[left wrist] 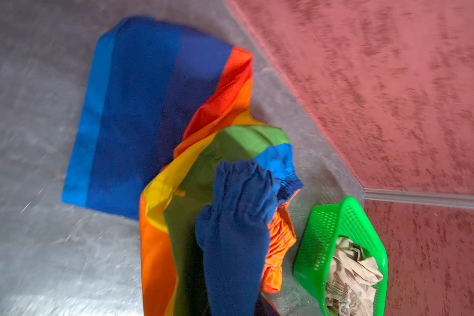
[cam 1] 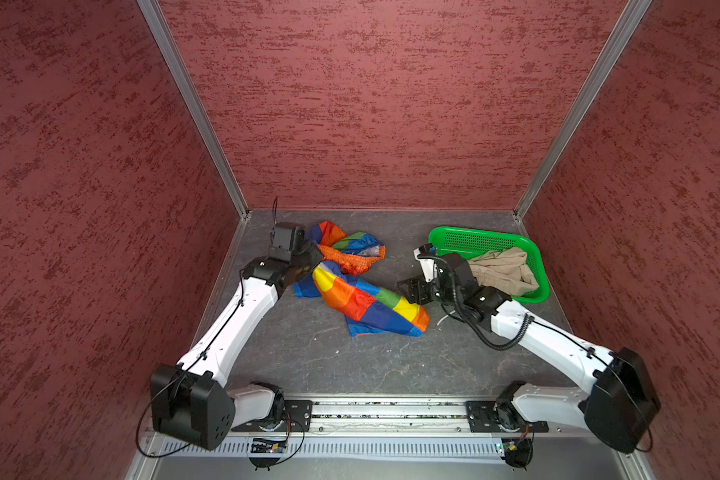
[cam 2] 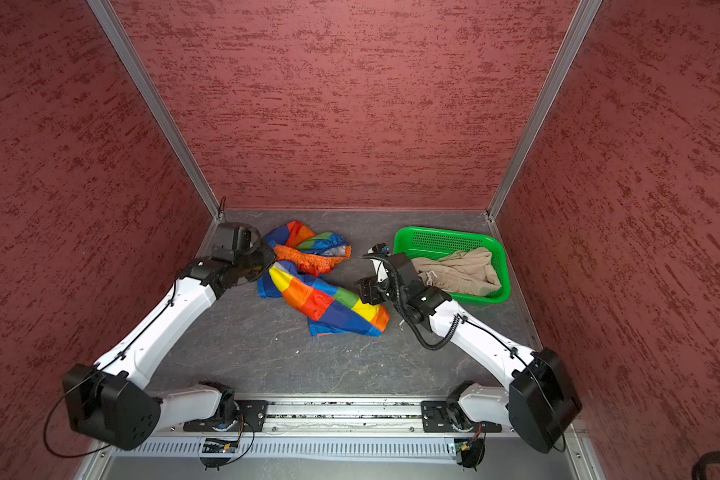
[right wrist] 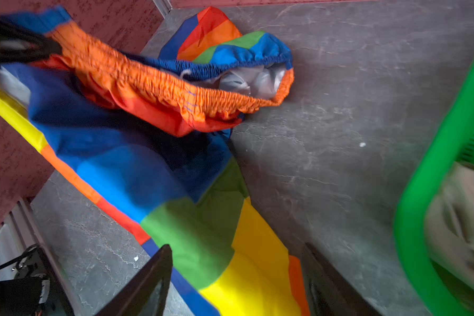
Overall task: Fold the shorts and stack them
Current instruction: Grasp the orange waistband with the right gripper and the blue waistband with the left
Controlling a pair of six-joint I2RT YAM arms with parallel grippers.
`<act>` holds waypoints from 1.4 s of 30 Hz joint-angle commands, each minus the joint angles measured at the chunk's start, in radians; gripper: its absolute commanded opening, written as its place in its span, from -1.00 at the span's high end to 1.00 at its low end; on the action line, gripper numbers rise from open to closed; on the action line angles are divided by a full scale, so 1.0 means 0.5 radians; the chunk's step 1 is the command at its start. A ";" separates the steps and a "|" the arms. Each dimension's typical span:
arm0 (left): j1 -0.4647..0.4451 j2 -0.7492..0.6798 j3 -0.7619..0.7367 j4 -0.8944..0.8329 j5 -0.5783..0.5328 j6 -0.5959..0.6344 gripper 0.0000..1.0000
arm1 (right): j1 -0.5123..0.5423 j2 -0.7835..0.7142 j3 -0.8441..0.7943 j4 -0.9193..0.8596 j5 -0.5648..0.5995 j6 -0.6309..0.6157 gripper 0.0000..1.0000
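Starting at the left gripper [right wrist: 39, 48], we see it closed on the gathered waistband of the rainbow-striped shorts [cam 1: 362, 299], while the right gripper [cam 1: 412, 289] stands wide and empty just beside the end of one leg. We judge the task barely begun: these shorts lie crumpled on the table [cam 1: 350, 365], nothing is folded, and the beige shorts [cam 1: 504, 270] lie in the green basket [cam 1: 474, 235]. The long axis runs diagonally, waistband at far left, leg hem pointing near right.

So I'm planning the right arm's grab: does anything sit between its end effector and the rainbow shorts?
Nothing visible does. The open right end effector faces the rainbow shorts at their leg end directly; the green basket stands on its other side, out of the way.
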 commanded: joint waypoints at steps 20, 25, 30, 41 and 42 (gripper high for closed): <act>0.096 -0.342 -0.516 0.144 0.057 -0.315 0.75 | 0.686 1.038 0.592 0.848 -0.200 -0.016 -0.65; 0.090 -0.307 -0.552 0.172 0.119 -0.320 0.58 | 0.686 1.164 0.600 0.977 -0.240 0.118 -0.41; 0.156 -0.393 -0.506 0.175 0.184 -0.227 -0.06 | 0.686 1.172 0.525 0.931 -0.254 0.031 0.96; 0.322 -0.093 0.123 -0.010 0.466 0.324 0.20 | 0.684 1.127 0.234 0.865 -0.462 -0.066 1.00; 0.317 -0.004 0.189 -0.033 0.576 0.399 0.18 | 0.686 1.129 0.223 0.876 -0.465 -0.057 1.00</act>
